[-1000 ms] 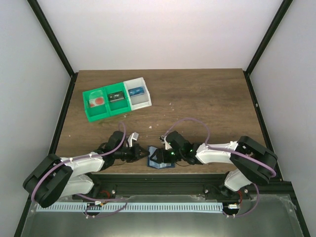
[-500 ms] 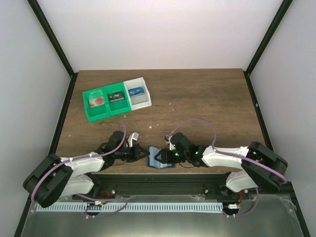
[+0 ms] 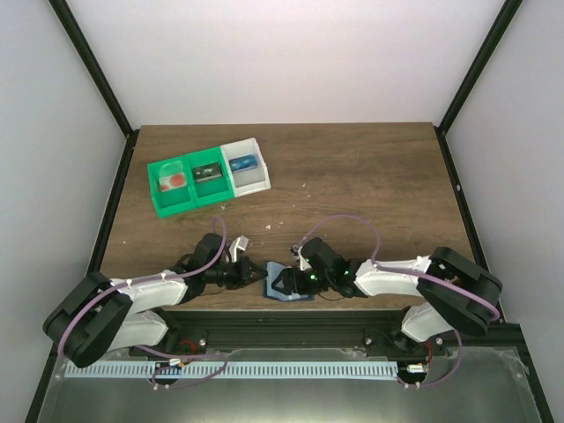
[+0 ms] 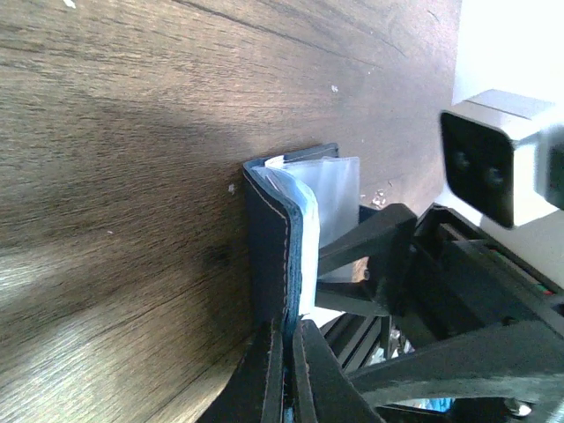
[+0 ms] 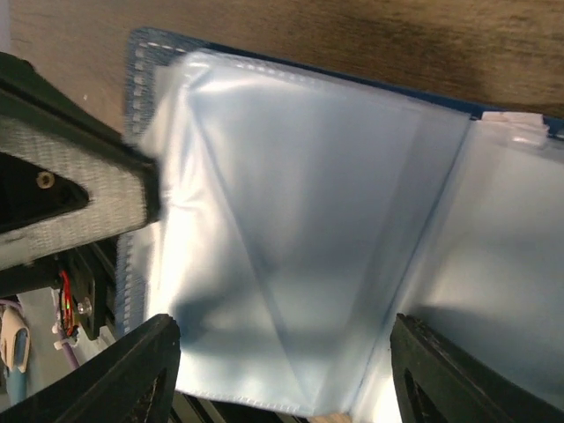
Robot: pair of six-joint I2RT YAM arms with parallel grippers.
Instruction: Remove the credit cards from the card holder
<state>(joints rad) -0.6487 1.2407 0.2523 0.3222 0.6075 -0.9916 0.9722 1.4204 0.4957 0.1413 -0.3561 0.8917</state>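
Observation:
The card holder [image 3: 287,290], a small blue wallet, lies open at the table's near edge between the two arms. My left gripper [image 4: 286,357] is shut on the edge of its dark blue cover [image 4: 271,238], which stands on edge. Clear plastic sleeves [image 4: 333,189] fan out behind that cover. My right gripper [image 5: 282,388] hangs open right over the sleeves [image 5: 300,247], one black finger [image 5: 145,370] at each side of a pale page. I cannot make out the credit cards inside the glossy sleeves. In the top view the left gripper [image 3: 258,275] and the right gripper [image 3: 284,282] meet at the holder.
A green-and-white tray [image 3: 176,210] with three compartments sits at the back left, with a small item in each. The table's front rail [image 3: 291,310] runs just below the holder. Small crumbs dot the wood near the middle.
The right arm's elbow swung out to the right and came partly back, while its gripper stayed over the holder and its fingers narrowed, then widened. The left arm has not moved.

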